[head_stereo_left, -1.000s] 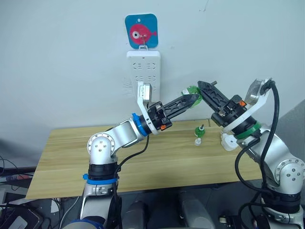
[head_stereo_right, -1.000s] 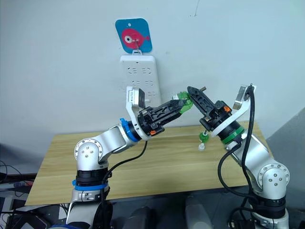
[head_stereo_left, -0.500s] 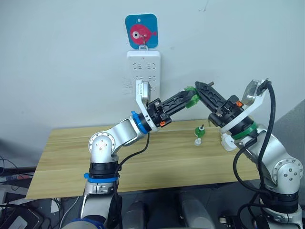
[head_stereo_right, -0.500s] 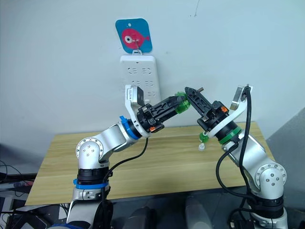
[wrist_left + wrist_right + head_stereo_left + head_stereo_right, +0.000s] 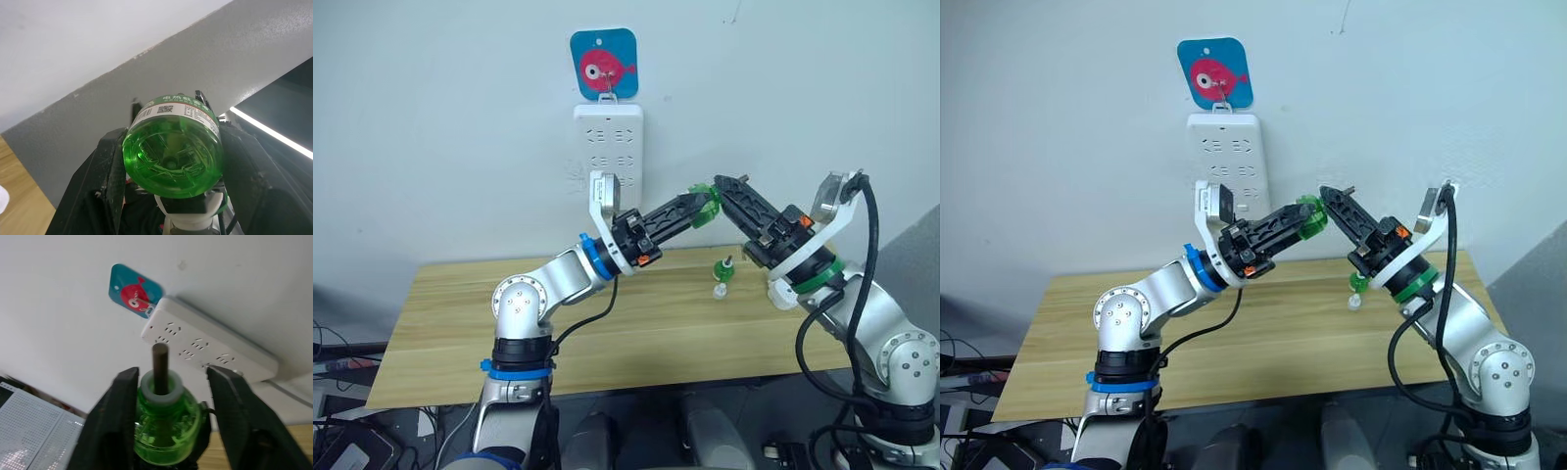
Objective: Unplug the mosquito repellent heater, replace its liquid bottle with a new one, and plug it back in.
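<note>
A green liquid bottle (image 5: 705,203) hangs in the air in front of the wall, held between both arms. My left gripper (image 5: 703,204) is shut on its base end; the round green bottom (image 5: 171,154) sits between the two black fingers (image 5: 110,171). My right gripper (image 5: 722,186) is opening around its neck end, and the dark wick (image 5: 160,366) points back between those fingers (image 5: 122,401). A second small green bottle (image 5: 723,266) stands on the table. The white mosquito repellent heater (image 5: 781,292) lies on the table, partly hidden behind my right arm.
A white power strip (image 5: 609,147) hangs on the wall under a blue card with a red fish (image 5: 604,64), just behind and left of the grippers. The wooden table (image 5: 460,323) spans the view below both arms.
Both arms have shifted slightly together. The right gripper has dropped a little and come toward the left one. The green bottle stays between the two grippers.
</note>
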